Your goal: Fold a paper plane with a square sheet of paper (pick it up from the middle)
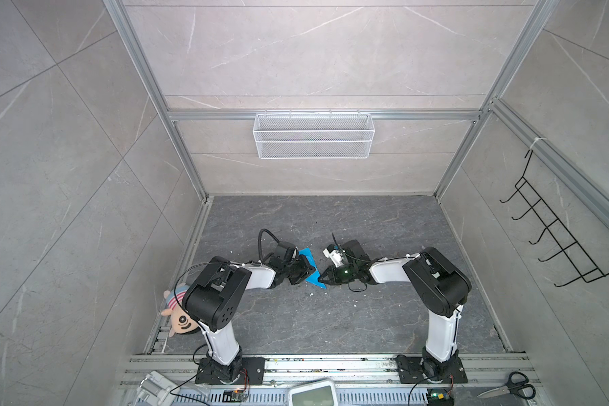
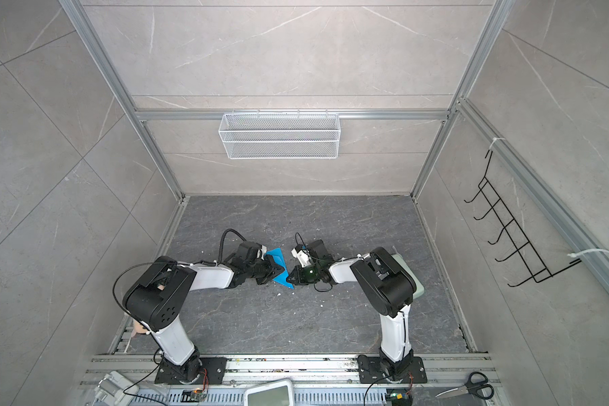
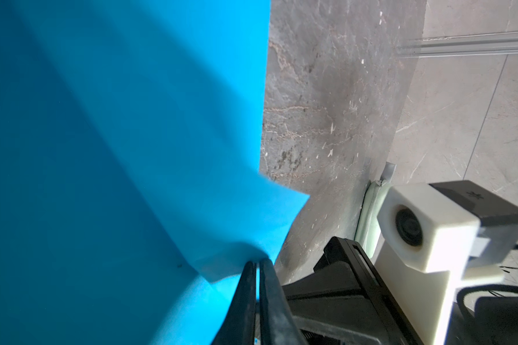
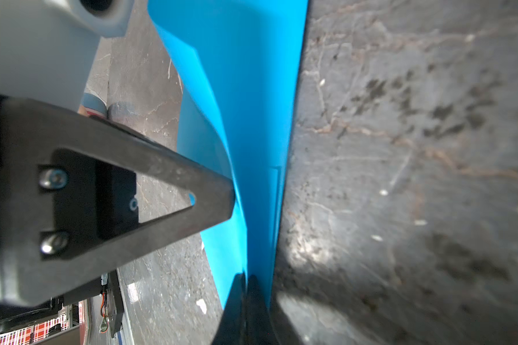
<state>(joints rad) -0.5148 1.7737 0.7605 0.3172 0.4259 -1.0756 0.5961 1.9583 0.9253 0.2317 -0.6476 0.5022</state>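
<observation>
My left jaws and right jaws pinch the folded sky-blue paper sheet [image 1: 309, 258] [image 2: 276, 256], mid-frame in both top views; its long axis slants upper-left to lower-right between them.

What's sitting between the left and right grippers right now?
Only the blue paper, in both top views; left gripper and right gripper each pinch it.
</observation>
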